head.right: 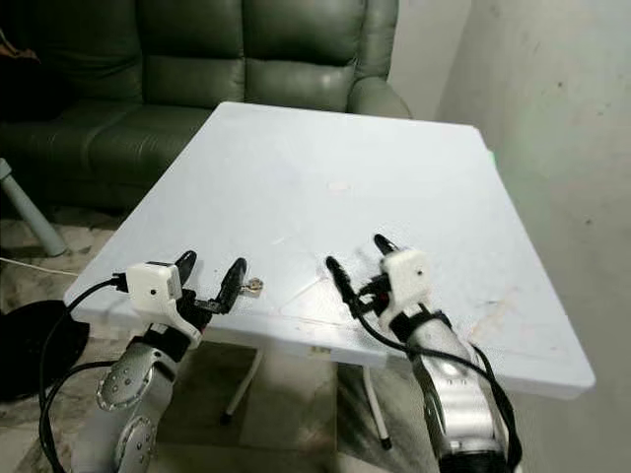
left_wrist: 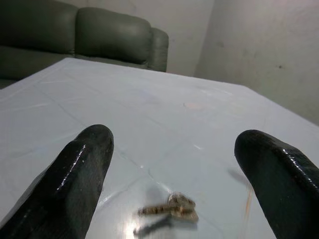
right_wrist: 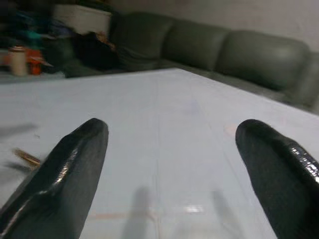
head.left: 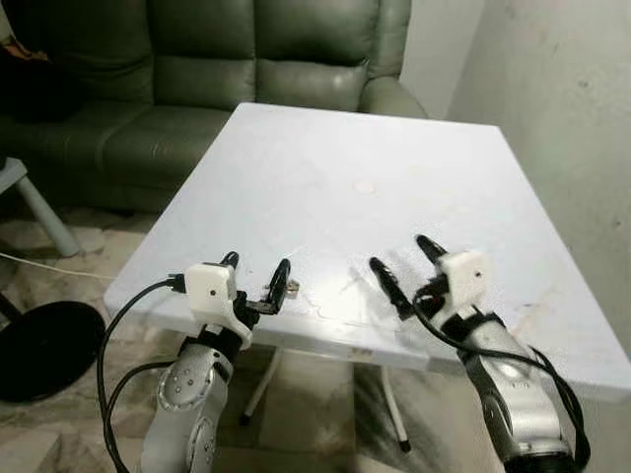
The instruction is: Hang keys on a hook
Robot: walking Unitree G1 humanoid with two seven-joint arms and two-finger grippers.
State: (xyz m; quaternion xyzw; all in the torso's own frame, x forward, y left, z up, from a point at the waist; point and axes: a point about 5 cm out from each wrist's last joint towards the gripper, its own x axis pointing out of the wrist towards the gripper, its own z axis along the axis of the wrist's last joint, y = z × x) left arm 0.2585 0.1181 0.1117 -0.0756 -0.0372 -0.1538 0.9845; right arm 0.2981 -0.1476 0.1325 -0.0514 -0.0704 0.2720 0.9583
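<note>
Green leather sofa (head.left: 197,69) spans the far left, w/ its right armrest just behind the table's far edge. Pale plastered wall (head.left: 562,128) runs along the right side, close to the table's right edge. White square table (head.left: 325,168) takes up the middle; its top is scuffed, w/ a small round mark (head.left: 365,185) approx. at the centre and brownish smears near the right front corner. Tiled floor (head.left: 59,256) shows on the left, w/ a dark round object (head.left: 44,347) low at the near left, a thin white cable across the tiles, and a pale grey slanted leg of some furniture (head.left: 39,212) further back.

Both silver arms reach in from the near side over the table's front edge. Left gripper (head.left: 256,278) sits at the near left of the tabletop, fingers spread apart, holding nothing. Right gripper (head.left: 406,264) sits near front, right of centre, fingers also spread, nothing btwn them.

Keys (head.left: 293,288) lie flat on the table near the front edge, just right of the left gripper's right fingertip, apart from it, and well left of the right gripper. In the left wrist view the keys (left_wrist: 169,209) lie on the tabletop btwn and just ahead of the two black fingers (left_wrist: 75,179), brass-coloured, blurred, not touched.
</note>
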